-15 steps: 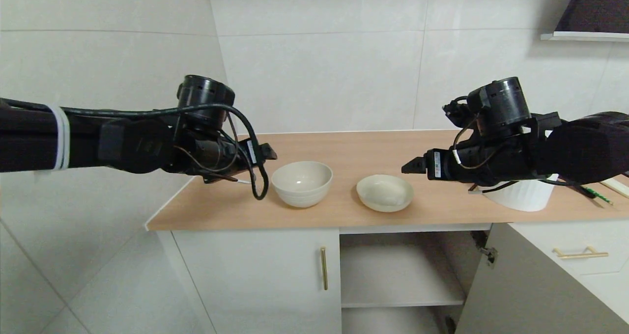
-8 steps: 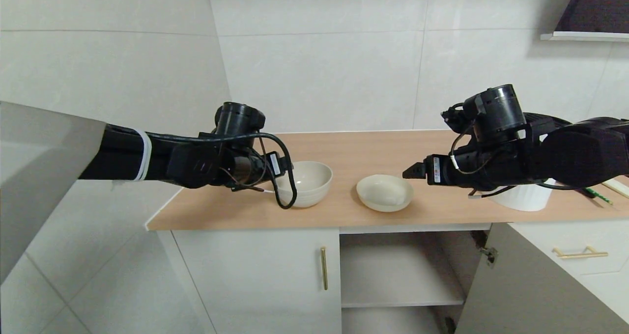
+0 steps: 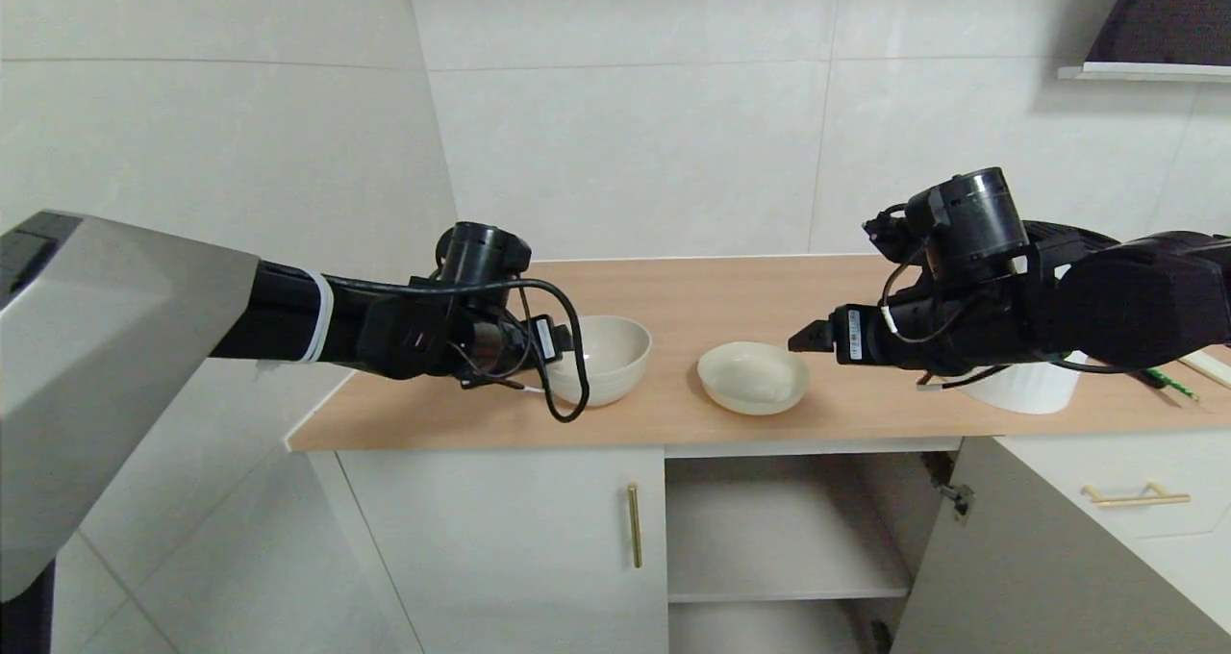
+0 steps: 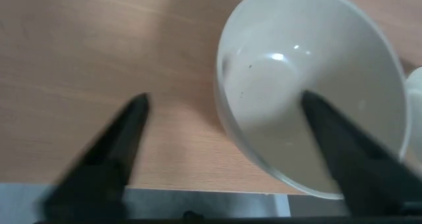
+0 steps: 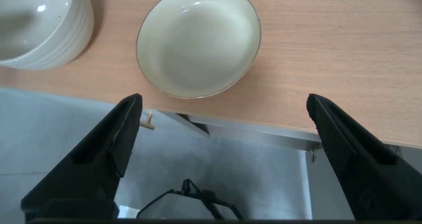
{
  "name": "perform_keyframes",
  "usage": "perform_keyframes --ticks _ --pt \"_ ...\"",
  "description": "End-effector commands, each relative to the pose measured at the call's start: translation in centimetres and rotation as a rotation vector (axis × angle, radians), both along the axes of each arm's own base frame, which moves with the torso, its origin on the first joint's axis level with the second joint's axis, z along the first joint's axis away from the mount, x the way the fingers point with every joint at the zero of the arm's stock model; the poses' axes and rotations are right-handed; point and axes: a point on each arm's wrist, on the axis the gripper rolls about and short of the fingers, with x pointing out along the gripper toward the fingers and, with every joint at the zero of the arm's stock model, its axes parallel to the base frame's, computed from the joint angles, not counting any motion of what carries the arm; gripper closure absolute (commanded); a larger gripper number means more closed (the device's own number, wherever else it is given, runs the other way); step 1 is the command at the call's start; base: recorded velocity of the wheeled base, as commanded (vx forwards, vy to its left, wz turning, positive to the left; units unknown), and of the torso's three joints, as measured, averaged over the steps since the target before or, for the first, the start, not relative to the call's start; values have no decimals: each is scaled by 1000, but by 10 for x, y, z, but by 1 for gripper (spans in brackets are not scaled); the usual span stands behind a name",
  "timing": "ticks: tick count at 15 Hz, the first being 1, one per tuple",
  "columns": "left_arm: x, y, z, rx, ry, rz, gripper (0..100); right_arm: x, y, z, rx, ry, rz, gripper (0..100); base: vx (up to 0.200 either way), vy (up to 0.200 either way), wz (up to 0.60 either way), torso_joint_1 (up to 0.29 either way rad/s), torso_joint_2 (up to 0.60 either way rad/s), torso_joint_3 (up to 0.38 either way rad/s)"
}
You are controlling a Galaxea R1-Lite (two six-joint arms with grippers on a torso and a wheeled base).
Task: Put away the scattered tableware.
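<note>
— Where's the tableware?
— The deep bowl [image 3: 606,356] sits near the desk's [image 3: 731,293] front edge, toward its left end. The shallow bowl [image 3: 753,376] is beside it, apart.
— And the jaws?
— The left jaws are wide open, straddling the deep bowl's rim. The right jaws are wide open and empty, above the front edge by the shallow bowl.

Deep cream bowl [image 3: 608,351] and shallow cream dish [image 3: 753,377], upright, apart, side by side near the counter [image 3: 731,298] front edge.
</note>
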Motion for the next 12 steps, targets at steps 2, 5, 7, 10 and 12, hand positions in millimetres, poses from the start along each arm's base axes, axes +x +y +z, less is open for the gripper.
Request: perform_keyframes --ticks 2,5,7,10,12 --pt "3 -2 -7 6 16 -2 100 -1 0 1 -6 -6 -13 0 0 0 0 0 0 0" --pt "3 -6 -11 8 24 -10 100 -1 -1 3 -8 -12 -20 0 0 0 0 0 0 0" --pt "-1 -4 -2 1 7 -8 100 -1 -1 3 -7 -13 -18 0 0 0 0 0 0 0" --pt "-21 0 27 -23 -38 -24 100 4 1 -2 -17 -2 -24 0 0 0 0 0 0 0" --pt "-35 -3 32 -55 -25 -88 100 15 5 -17 -62 16 -68 0 0 0 0 0 0 0"
